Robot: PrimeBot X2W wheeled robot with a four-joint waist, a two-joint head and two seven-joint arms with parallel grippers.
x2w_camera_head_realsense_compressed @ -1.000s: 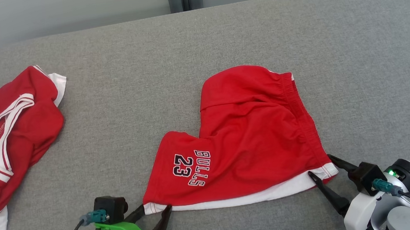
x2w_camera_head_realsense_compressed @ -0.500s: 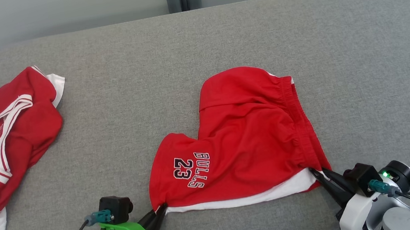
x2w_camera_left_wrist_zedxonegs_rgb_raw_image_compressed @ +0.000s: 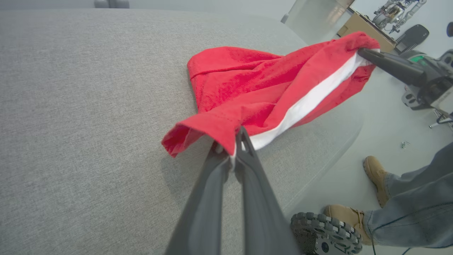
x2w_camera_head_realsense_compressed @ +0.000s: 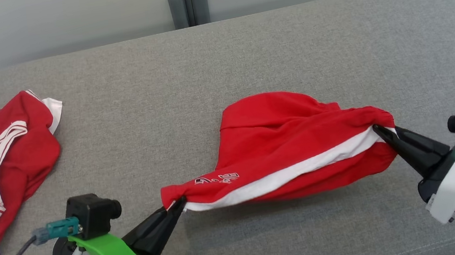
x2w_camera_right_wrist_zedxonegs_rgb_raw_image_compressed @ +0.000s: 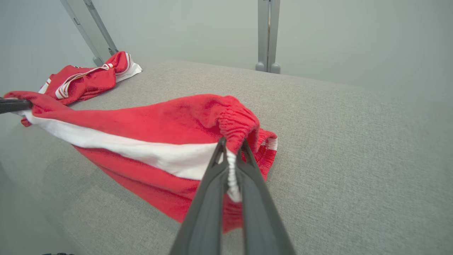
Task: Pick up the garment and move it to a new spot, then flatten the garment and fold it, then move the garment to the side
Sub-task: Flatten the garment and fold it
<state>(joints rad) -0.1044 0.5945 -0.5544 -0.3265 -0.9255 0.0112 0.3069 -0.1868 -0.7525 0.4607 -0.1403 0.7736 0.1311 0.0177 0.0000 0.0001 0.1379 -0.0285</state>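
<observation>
"Where have the red jersey shorts with the white hem band [x2w_camera_head_realsense_compressed: 280,143] got to?"

"They're strung between the two arms, over the grey fabric-covered worktop [x2w_camera_head_realsense_compressed: 124,113], a little right of its middle. The near edge is up in the air, with the white band running taut from one corner to the other. The rounded red bulk at the far side rests on the cloth surface."

"And the fingers?"

"The left fingers [x2w_camera_head_realsense_compressed: 176,206] are pinched shut on the left corner of the hem, and the fabric bunches right at their tips. The right fingers [x2w_camera_head_realsense_compressed: 384,134] are closed on the opposite corner, where the gathered elastic edge meets the white band. That end sits higher than the left one, so the band slopes up to the right."

"Can you read the print?"

"No. There's white-and-black lettering [x2w_camera_head_realsense_compressed: 216,180] near the left corner, but it's tipped too flat from here."

"Anything else on there?"

"A second red garment with white striped trim [x2w_camera_head_realsense_compressed: 7,163] lies crumpled at the far left of the worktop, well apart from the shorts. A pair of grey upright posts [x2w_camera_head_realsense_compressed: 188,7] stands behind the far edge."

"Anyone about?"

"Someone is standing on the floor beside the worktop, in tan boots [x2w_camera_left_wrist_zedxonegs_rgb_raw_image_compressed: 376,174] and blue jeans [x2w_camera_left_wrist_zedxonegs_rgb_raw_image_compressed: 417,198]."
</observation>
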